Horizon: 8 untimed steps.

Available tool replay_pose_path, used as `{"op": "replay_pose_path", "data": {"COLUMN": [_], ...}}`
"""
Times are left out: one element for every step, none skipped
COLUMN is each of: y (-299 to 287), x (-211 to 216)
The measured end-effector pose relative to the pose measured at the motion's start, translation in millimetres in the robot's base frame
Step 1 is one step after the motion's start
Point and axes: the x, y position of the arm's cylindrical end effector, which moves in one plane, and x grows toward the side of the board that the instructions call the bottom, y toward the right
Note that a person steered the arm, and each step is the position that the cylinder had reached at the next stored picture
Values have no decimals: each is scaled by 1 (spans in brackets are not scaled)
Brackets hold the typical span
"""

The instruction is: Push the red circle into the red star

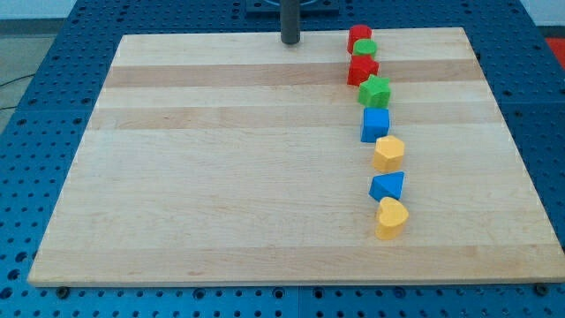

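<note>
A pale wooden board (265, 177) lies on a blue pegboard table (53, 53), with eight small coloured blocks strung in a loose line down the view's right side. No brand, label or writing can be read anywhere on the board, the blocks or the table.

My tip (290, 42) rests near the board's top edge, a little right of centre, well apart from every block; the arm ends in a plain dark rod with no jaws to open or close.

The red circle (359, 36) heads the line at the view's top, to the right of my tip and roughly level with it. Just below it, touching or nearly so, sits a green circle (365, 48), and under that the red star (362, 70), so the green circle lies between the two red pieces. A green star (375, 90) follows, just beside the red star's lower right.

Further down come a blue cube (375, 124), a yellow hexagon (388, 153), a blue triangle (387, 186) and, nearest the view's bottom, a yellow heart (391, 217).
</note>
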Motion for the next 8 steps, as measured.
{"op": "replay_pose_path", "data": {"y": [0, 41, 78, 91, 98, 100, 100, 120], "x": [-2, -12, -13, -15, -15, -14, -14, -9]}}
